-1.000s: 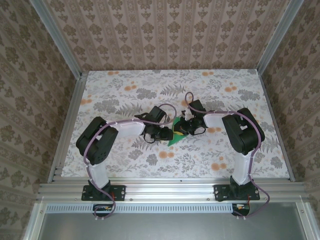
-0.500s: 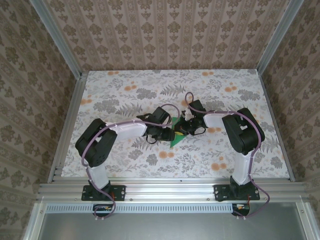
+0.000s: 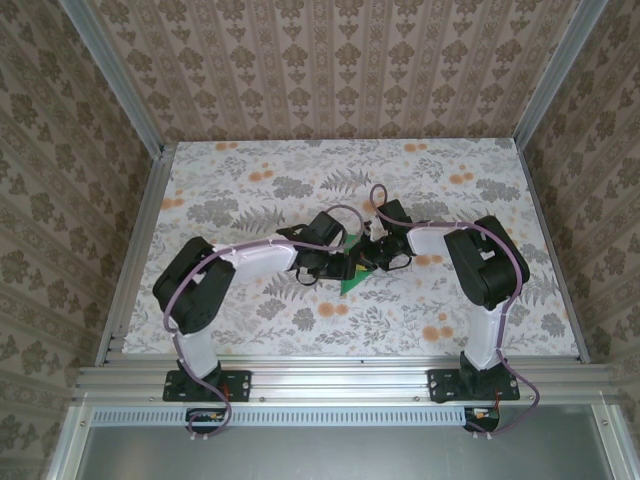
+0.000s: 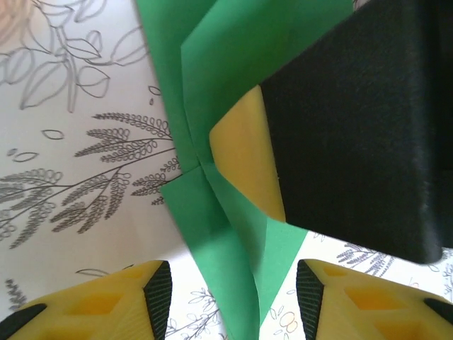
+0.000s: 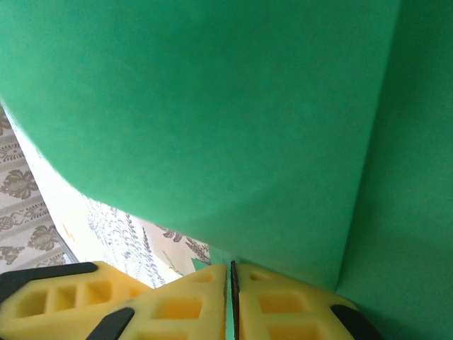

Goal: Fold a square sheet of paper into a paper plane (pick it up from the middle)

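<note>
From above I see both arms reaching in to meet over the middle of the tabletop. The green sheet of paper sits there, already creased, with one corner pointing toward the near edge. My right gripper has its yellow fingers pressed together, pinching the sheet, which rises from the tips and curves overhead. My left gripper stands with its fingers spread on either side of a folded strip of the sheet; neither pad touches it, as far as I can tell. Just beyond, the right gripper's yellow finger lies against the paper.
</note>
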